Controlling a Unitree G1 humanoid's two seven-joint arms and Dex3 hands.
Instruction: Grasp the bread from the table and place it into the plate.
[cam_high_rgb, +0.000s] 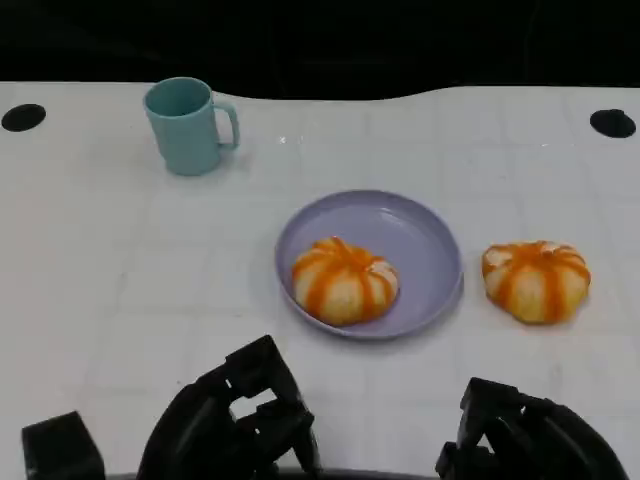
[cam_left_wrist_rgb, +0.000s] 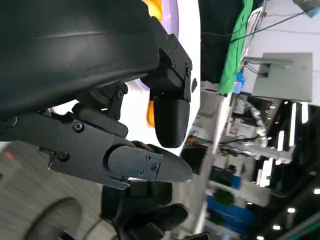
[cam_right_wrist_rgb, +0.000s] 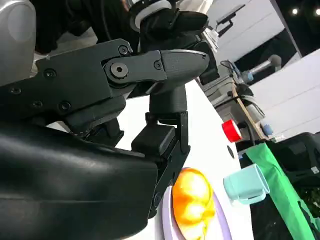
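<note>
1 bun (cam_high_rgb: 344, 280) is seated in the plate (cam_high_rgb: 425, 240), another bun (cam_high_rgb: 536, 280) is left beside it, while the left robot hand (cam_high_rgb: 235, 420) and right robot hand (cam_high_rgb: 520, 435) are held low, empty, fingers closed.

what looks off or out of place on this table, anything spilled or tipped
Nothing is spilled, tipped or damaged. The teal mug stands upright, and one bread sits in the purple plate. The only thing out of place for the task is the second bread, which lies on the table beside the plate.

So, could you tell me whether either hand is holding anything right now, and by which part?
Nothing is held. The left hand and right hand hover empty near the table's front edge.
</note>
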